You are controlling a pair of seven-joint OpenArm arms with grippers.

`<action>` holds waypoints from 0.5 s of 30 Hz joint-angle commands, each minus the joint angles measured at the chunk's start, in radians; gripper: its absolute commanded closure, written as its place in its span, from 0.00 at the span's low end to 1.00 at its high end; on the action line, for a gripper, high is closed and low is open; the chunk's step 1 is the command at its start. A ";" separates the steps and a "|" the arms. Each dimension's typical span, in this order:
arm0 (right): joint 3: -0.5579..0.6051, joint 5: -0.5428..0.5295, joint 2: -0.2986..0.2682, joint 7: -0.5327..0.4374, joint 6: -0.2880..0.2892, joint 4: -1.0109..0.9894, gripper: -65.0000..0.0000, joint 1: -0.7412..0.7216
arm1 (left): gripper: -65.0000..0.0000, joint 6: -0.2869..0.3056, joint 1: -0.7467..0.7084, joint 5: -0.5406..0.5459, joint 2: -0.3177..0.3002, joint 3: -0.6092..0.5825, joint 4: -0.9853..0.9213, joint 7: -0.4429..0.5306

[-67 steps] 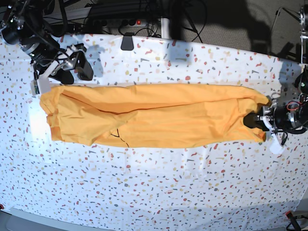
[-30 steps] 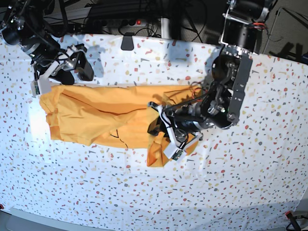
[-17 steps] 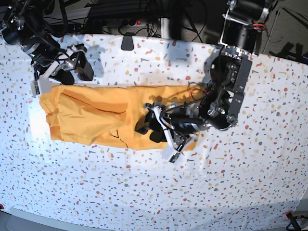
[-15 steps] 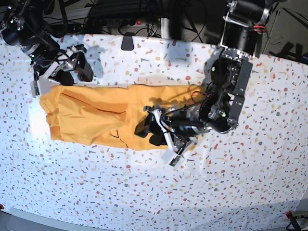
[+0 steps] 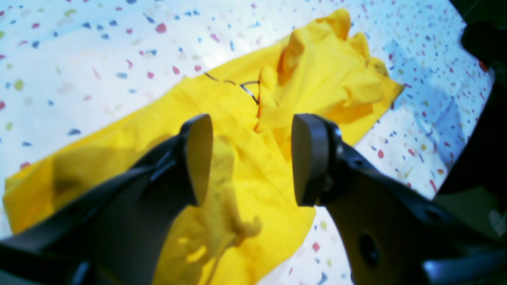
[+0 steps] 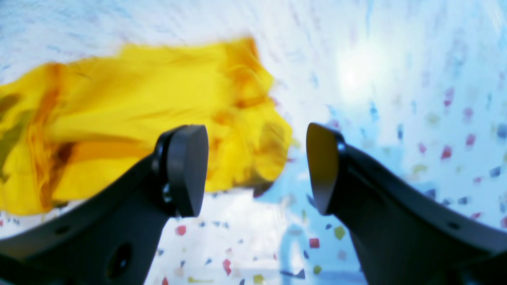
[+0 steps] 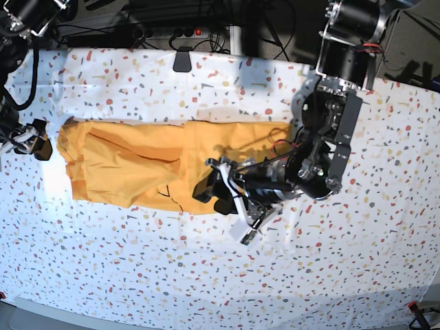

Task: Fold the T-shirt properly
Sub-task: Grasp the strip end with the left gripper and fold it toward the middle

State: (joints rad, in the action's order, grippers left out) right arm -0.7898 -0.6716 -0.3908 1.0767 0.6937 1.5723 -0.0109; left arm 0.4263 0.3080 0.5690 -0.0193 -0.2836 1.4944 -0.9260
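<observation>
Nearest us lies the speckled cloth (image 7: pixel 289 289) over the bench. Beyond it, our T-shirt (image 7: pixel 130 168) stretches from left to centre, thin black marks on its near side. Our left hand (image 7: pixel 213 189) stands open above the right part, its arm blocking our view there; our right hand (image 7: pixel 41 141), open too, is near the left end. A black cable (image 7: pixel 275 34) lies at the far side.

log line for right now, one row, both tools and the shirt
left tool: open, above shirt | right tool: open, no grip | shirt: partly folded, on tablecloth
</observation>
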 commanded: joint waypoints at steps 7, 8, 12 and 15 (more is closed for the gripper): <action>0.074 -0.048 -0.135 -0.159 0.004 -0.356 0.40 -0.175 | 0.52 0.008 0.024 -0.048 0.005 0.000 0.018 0.007; 0.095 -0.027 -0.142 -0.182 0.004 -0.389 0.40 -0.196 | 0.52 0.008 0.024 -0.049 0.005 0.000 0.018 0.007; 0.209 0.069 -0.155 -0.182 0.004 -0.507 0.40 -0.278 | 0.52 0.008 0.024 -0.048 0.005 0.000 0.018 0.007; 0.296 0.074 -0.155 -0.181 0.004 -0.601 0.40 -0.323 | 0.52 0.008 0.024 -0.048 0.005 0.000 0.018 0.007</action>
State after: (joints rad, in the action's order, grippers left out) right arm -0.4862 -0.5823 -0.5186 0.9134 0.6926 0.9539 -0.3134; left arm 0.4282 0.3073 0.5053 -0.0200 -0.2832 1.4944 -0.9428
